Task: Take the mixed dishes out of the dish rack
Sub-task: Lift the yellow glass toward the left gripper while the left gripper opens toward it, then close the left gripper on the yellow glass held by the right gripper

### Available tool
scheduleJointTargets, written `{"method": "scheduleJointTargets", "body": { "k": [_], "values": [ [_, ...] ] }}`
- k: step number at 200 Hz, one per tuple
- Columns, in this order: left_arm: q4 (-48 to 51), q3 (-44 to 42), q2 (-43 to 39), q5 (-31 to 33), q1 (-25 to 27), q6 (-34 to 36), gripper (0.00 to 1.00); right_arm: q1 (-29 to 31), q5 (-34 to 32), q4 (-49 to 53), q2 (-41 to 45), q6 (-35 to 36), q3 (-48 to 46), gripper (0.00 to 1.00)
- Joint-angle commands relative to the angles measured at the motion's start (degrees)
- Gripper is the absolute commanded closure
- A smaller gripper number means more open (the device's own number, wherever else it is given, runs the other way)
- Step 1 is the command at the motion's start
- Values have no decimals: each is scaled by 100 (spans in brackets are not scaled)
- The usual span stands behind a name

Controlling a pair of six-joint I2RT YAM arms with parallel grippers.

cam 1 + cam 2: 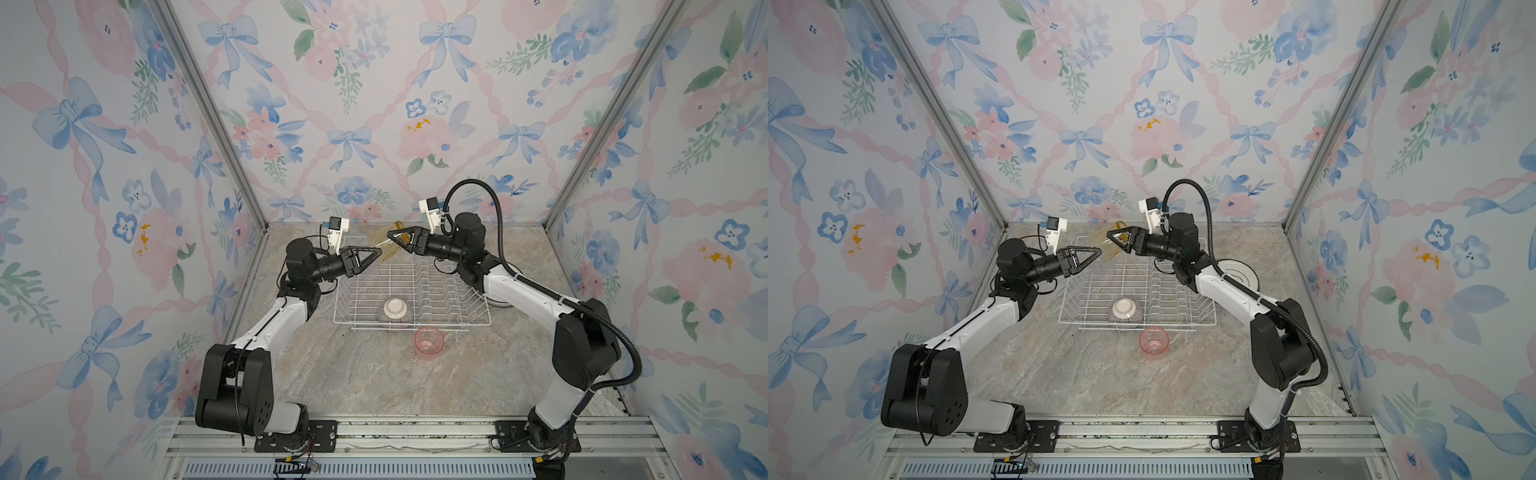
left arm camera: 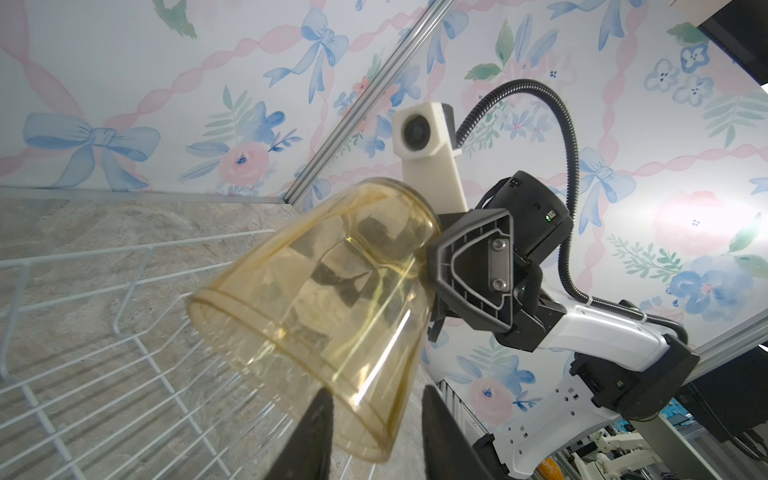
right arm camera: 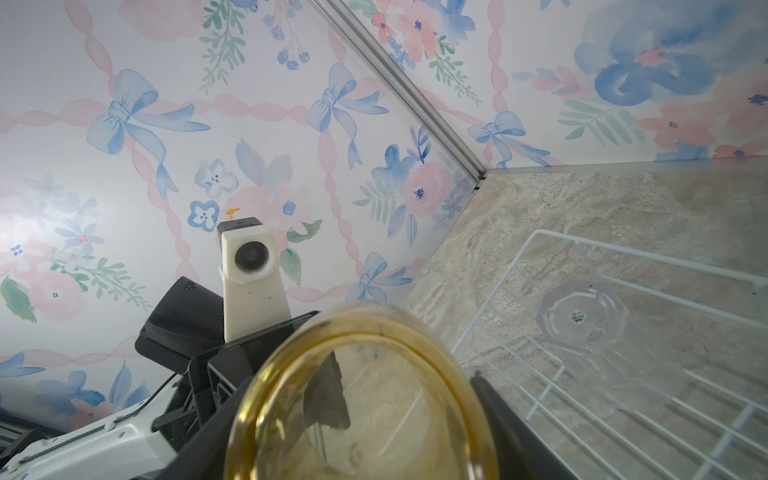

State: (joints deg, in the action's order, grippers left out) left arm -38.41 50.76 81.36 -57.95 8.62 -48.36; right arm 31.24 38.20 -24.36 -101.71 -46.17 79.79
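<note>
Holds the yellow tumbler [image 1: 379,242] [image 1: 1099,241] aloft over the far left corner of the dish rack [image 1: 415,270], tilted, base toward the right arm [image 1: 523,291] and mouth toward the left, in both top views. Clamps that base in the right gripper [image 1: 394,237], one finger against each side, jaws spread wide to take it. Meets the tumbler from the opposite side with the left gripper [image 1: 376,252]: straddles the wall at the rim, jaws partly apart, with a sliver of space visible in the left wrist view between the wall and the outer of its fingers [image 2: 442,428], so no firm hold there. Carries, inside the rack, the purple-striped bowl [image 1: 395,311], upside down near the front edge, and a clear tumbler [image 3: 582,318], faint in the right wrist view, base turned to that camera. Has the pink tumbler [image 1: 429,340] standing on the marble-patterned table [image 1: 365,382], just in front of the rack's near edge. Has a white plate [image 1: 1241,270] with a dark rim lying on the table just beside the rack's right side, partly hidden behind the right arm; count of plates there impossible to tell.
</note>
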Motion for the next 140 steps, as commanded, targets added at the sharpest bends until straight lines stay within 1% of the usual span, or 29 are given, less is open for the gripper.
{"method": "scheduleJointTargets", "body": {
  "k": [1,36,39,42,63,67,73,76,81,84,87,90,98,121,128,134,140],
  "values": [
    [-404,50,64,-58,34,-127,67,66,159,-502,-194,-268,59,60],
    [-777,4,53,3,33,-322,69,123,187,-736,-364,-469,59,61],
    [-785,4,55,-3,30,-323,72,119,195,-769,-379,-498,55,61],
    [-791,4,55,-5,28,-328,73,119,199,-802,-386,-524,65,61],
    [-799,-1,90,-14,34,-347,76,135,208,-908,-437,-613,63,61],
    [-808,-9,99,-10,30,-348,80,141,213,-912,-444,-612,70,62],
    [-823,-26,91,15,34,-349,83,148,218,-904,-446,-606,85,61],
    [-834,-37,84,35,30,-347,87,155,222,-893,-454,-599,81,61],
    [-845,-56,74,78,29,-343,89,167,228,-871,-455,-576,94,61],
    [-856,-64,63,103,26,-344,94,171,233,-848,-453,-558,98,61],
    [-860,-78,50,134,25,-341,95,176,230,-829,-455,-541,98,61],
    [-868,-83,32,161,24,-341,100,180,232,-807,-455,-522,98,61],
    [-865,-101,-4,234,20,-326,100,188,225,-785,-446,-490,98,60],
    [-867,-102,-116,345,19,-298,100,198,219,-707,-433,-407,89,53],
    [-870,-102,-153,346,25,-297,100,196,215,-674,-428,-372,89,49],
    [-870,-102,-179,331,25,-288,100,198,203,-658,-428,-350,82,41],
    [-865,-102,-206,305,25,-285,100,189,179,-645,-421,-334,68,27]
  ]
}}
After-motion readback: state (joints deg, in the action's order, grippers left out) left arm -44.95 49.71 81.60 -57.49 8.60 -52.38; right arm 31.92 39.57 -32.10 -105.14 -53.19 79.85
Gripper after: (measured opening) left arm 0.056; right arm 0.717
